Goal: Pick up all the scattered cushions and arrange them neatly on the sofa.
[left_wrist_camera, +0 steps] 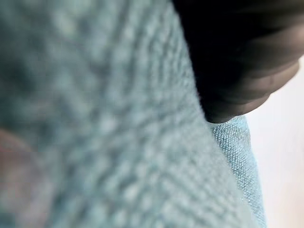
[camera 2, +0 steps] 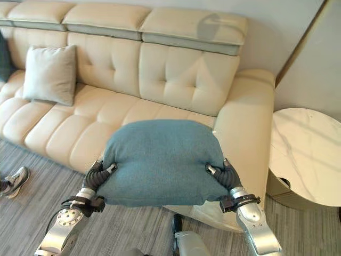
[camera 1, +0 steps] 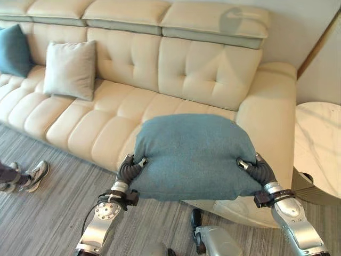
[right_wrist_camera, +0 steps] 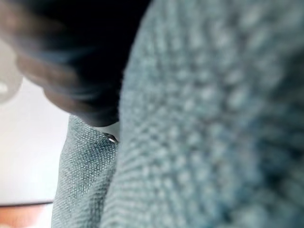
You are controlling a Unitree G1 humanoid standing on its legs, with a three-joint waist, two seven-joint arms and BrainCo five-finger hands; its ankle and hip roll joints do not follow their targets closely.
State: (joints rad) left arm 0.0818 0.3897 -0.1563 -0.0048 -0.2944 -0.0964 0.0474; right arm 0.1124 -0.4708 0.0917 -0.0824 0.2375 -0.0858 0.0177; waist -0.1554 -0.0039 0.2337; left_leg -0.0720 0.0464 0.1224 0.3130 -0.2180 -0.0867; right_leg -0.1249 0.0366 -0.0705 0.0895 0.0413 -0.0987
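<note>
Two hands pinch woven teal cushion [camera 1: 194,157] | left hand [camera 1: 131,167] | right hand [camera 1: 257,169] | tufted cream sofa [camera 1: 160,69]

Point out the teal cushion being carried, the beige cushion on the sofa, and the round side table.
Teal cushion [camera 1: 194,154], left eye view, middle of its face.
Beige cushion [camera 1: 70,69], left eye view, centre of its front.
Side table [camera 2: 306,154], right eye view, bare marble top.

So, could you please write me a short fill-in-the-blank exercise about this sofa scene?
1. The left hand and right hand carry a ____ cushion between them.
2. A ____ cushion leans against the sofa backrest.
3. Beside the sofa's armrest stands a round ____-topped table.

Missing words: teal; beige; marble
</note>
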